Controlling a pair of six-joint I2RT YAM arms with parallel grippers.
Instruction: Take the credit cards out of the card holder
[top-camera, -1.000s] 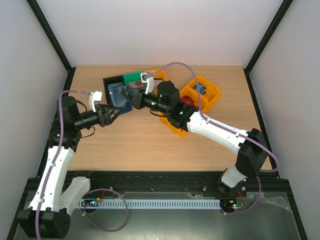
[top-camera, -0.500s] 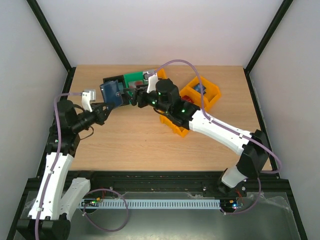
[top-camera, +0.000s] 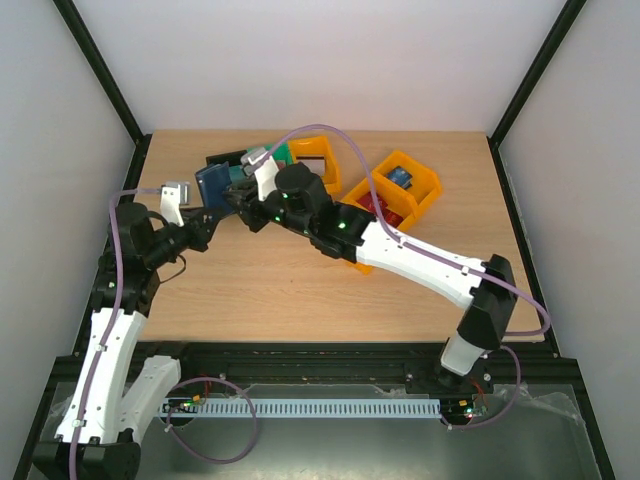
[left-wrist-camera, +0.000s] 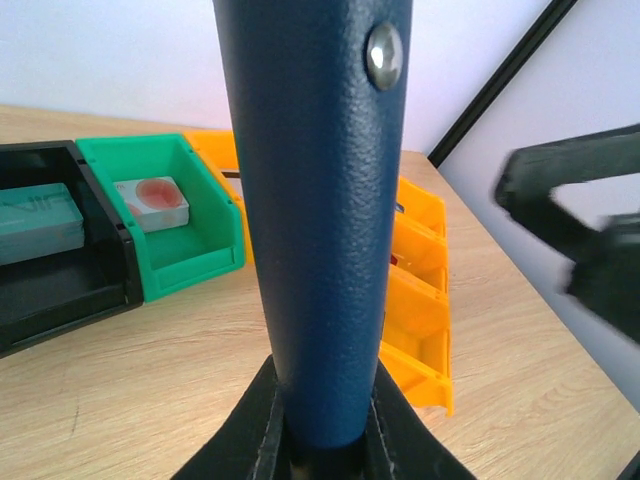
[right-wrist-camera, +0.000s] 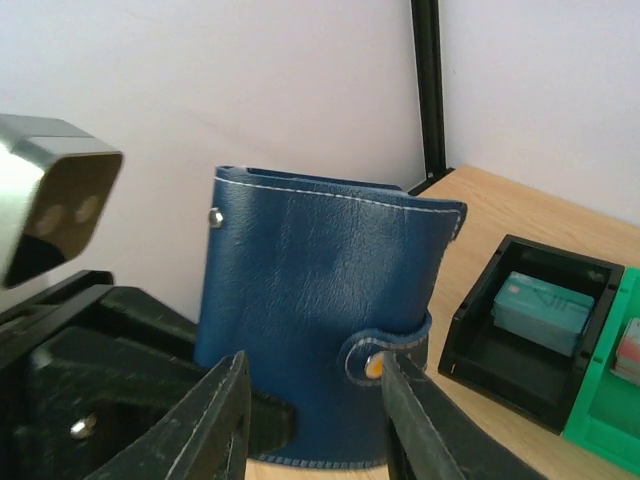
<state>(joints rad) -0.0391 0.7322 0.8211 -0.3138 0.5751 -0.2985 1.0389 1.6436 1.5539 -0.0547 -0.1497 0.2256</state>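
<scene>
The card holder (top-camera: 212, 183) is a dark navy wallet, folded shut with its tab snapped. My left gripper (top-camera: 205, 210) is shut on its lower edge and holds it upright above the table; in the left wrist view the wallet (left-wrist-camera: 320, 200) rises from the left gripper (left-wrist-camera: 322, 440). My right gripper (top-camera: 234, 195) is open just in front of the wallet (right-wrist-camera: 320, 290). In the right wrist view the right gripper (right-wrist-camera: 315, 420) has one fingertip (right-wrist-camera: 415, 410) beside the tab's snap (right-wrist-camera: 374, 364). No credit cards show from the closed wallet.
A black bin (right-wrist-camera: 530, 350) holding a teal card-like item (right-wrist-camera: 540, 305) stands behind the wallet, with a green bin (left-wrist-camera: 160, 215) holding a small pale item beside it. Orange bins (top-camera: 405, 185) stand to the right, one under the right arm. Cage walls and posts surround the table.
The left gripper has closed on the wallet. The right gripper has swung left and now faces the wallet's tab side.
</scene>
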